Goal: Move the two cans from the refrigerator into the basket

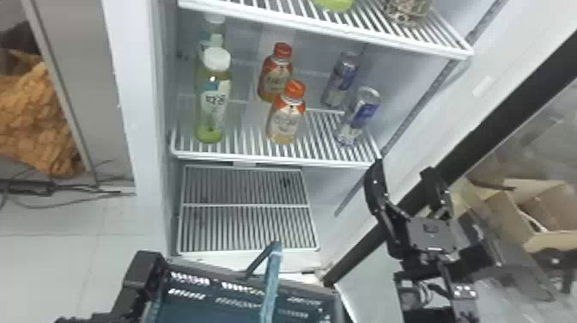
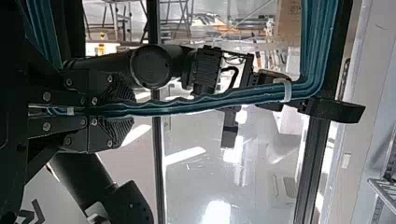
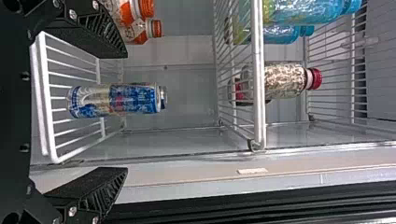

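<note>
In the head view, two cans stand upright on the fridge's middle shelf (image 1: 214, 155), toward its right edge: the front can (image 1: 358, 116) is near the front right corner and the rear can (image 1: 341, 79) is behind it, farther from the front edge. Two orange-capped bottles (image 1: 286, 120) stand upright to their left, one behind the other, and two green bottles (image 1: 213, 99) with white caps are near the shelf's left edge. The right hand (image 1: 402, 169) is near the front right corner of that shelf, its fingers spread wide with nothing between them. Below, at the bottom edge of the view, the basket (image 1: 300, 287) is in front of the fridge, with its blue-green handle (image 1: 271, 279) above it. A cardboard box (image 1: 528, 214) is well to the right. In the left wrist view, the left hand (image 2: 123, 109) is closed around the basket's handle, which passes between its fingers; the right arm (image 2: 163, 67) is farther off. In the right wrist view, the right hand's fingers are well apart and hold nothing; the front can is just beyond the gap. A speckled bottle (image 3: 285, 81) with a red cap stands on the shelf above.
</note>
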Motion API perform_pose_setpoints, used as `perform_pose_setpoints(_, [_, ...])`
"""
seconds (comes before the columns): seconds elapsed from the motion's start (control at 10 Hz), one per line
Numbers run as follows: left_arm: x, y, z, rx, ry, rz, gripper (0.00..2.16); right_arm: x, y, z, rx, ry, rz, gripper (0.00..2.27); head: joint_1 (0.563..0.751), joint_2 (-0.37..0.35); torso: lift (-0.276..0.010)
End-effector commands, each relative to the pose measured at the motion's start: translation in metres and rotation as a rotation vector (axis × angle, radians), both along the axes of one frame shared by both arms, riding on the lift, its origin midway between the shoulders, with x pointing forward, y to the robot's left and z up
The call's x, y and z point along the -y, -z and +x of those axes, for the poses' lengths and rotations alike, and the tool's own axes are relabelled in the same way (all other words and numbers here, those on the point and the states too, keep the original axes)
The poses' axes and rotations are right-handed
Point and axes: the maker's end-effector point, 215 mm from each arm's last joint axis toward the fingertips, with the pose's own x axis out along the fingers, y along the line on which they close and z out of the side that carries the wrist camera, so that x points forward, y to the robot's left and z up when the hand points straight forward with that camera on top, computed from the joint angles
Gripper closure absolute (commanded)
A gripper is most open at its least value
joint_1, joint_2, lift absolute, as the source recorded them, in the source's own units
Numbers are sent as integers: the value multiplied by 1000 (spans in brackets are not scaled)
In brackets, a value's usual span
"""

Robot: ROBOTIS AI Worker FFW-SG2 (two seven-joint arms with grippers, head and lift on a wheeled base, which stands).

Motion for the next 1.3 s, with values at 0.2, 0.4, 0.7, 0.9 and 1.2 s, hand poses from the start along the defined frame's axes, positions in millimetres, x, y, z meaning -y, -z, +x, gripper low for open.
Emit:
perform_pose_setpoints(0.2, [0, 0, -5, -2, 16, 1, 1208, -7, 7, 17, 5, -25, 7, 151, 695, -350, -266])
perform_pose_setpoints(0.4, [1, -3, -5, -2, 20, -6, 1210, -7, 11, 32, 9, -30, 5, 150, 695, -350, -266])
perform_pose_setpoints(0.7, [2, -5, -6, -4, 23, -14, 1210, -11, 24, 50, 0, -39, 9, 73, 695, -350, -266])
perform_pose_setpoints(0.9, [1, -4, -5, -3, 19, -10, 1210, -9, 33, 62, -10, -39, 7, 71, 695, -350, -266])
perform_pose_setpoints(1.2, [1, -5, -6, -4, 21, -13, 1208, -3, 37, 82, -10, -30, -7, 71, 695, -350, -266])
